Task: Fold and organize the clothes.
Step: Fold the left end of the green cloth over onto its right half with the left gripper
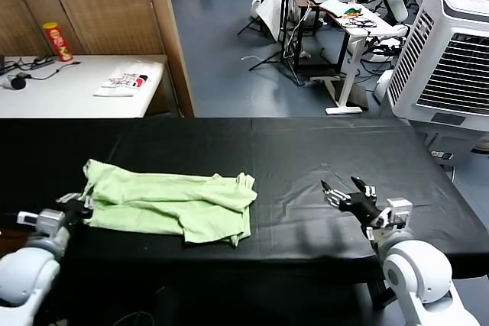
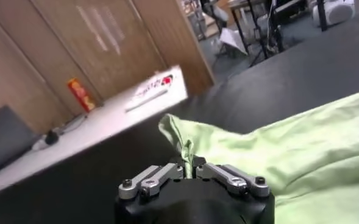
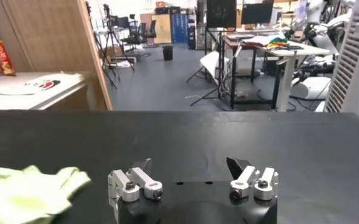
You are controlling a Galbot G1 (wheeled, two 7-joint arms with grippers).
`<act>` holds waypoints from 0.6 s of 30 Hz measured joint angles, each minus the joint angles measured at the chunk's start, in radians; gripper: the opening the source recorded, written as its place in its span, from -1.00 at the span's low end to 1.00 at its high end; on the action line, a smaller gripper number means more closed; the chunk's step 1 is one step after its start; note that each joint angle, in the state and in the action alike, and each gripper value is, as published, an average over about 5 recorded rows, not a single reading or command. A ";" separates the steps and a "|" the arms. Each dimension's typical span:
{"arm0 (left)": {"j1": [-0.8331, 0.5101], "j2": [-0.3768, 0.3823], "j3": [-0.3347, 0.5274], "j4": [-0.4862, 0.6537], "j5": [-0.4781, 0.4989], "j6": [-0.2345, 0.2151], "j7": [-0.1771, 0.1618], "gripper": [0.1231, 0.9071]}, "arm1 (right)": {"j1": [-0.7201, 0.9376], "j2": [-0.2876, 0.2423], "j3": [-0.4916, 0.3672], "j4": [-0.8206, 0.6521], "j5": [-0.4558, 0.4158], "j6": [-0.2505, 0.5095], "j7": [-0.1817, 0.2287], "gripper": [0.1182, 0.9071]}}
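Observation:
The clothes, one pale green shirt (image 1: pixel 172 202), lie crumpled and partly folded on the black table (image 1: pixel 306 150), left of centre. My left gripper (image 1: pixel 82 204) is at the shirt's left edge, shut on a pinch of the green fabric (image 2: pixel 187 155) that rises between its jaws. The shirt (image 2: pixel 301 146) spreads away from it across the table. My right gripper (image 1: pixel 344 192) is held above the table well to the right of the shirt, open with nothing between its fingers. In the right wrist view the gripper (image 3: pixel 188 167) stands wide and a corner of the shirt (image 3: pixel 27 192) shows at the lower left.
A white side table (image 1: pixel 76 89) behind the black one carries a folded white garment with red-black print (image 1: pixel 126 82), a red can (image 1: pixel 57 42) and cables. A wooden partition (image 1: pixel 164 28) and a large white cooler (image 1: pixel 451 51) stand behind.

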 joint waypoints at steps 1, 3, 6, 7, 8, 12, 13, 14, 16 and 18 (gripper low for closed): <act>-0.001 -0.019 0.014 -0.029 -0.016 0.013 -0.010 -0.85 | -0.004 0.000 0.003 0.002 -0.001 0.000 0.000 0.72; -0.006 -0.060 0.046 -0.087 -0.050 0.039 -0.030 -0.85 | -0.012 0.000 0.010 0.006 -0.006 0.001 0.000 0.72; -0.023 -0.119 0.113 -0.164 -0.113 0.072 -0.060 -0.85 | -0.026 0.003 0.020 0.011 -0.014 0.003 0.000 0.72; -0.031 -0.137 0.138 -0.184 -0.132 0.081 -0.067 -0.85 | -0.031 0.005 0.023 0.012 -0.017 0.004 0.000 0.72; -0.039 -0.155 0.165 -0.201 -0.146 0.088 -0.073 -0.85 | -0.036 0.007 0.027 0.013 -0.020 0.004 0.000 0.72; -0.070 -0.210 0.264 -0.231 -0.154 0.097 -0.080 -0.85 | -0.053 0.014 0.038 0.015 -0.027 0.006 0.000 0.72; -0.077 -0.222 0.287 -0.233 -0.149 0.097 -0.080 -0.85 | -0.056 0.015 0.041 0.016 -0.028 0.006 -0.001 0.72; -0.084 -0.234 0.309 -0.233 -0.143 0.096 -0.080 -0.85 | -0.060 0.017 0.043 0.018 -0.030 0.007 -0.001 0.72; -0.098 -0.256 0.349 -0.229 -0.133 0.095 -0.080 -0.85 | -0.068 0.019 0.048 0.022 -0.032 0.008 -0.002 0.72; -0.112 -0.278 0.384 -0.220 -0.127 0.094 -0.081 -0.85 | -0.077 0.020 0.053 0.025 -0.034 0.009 -0.003 0.72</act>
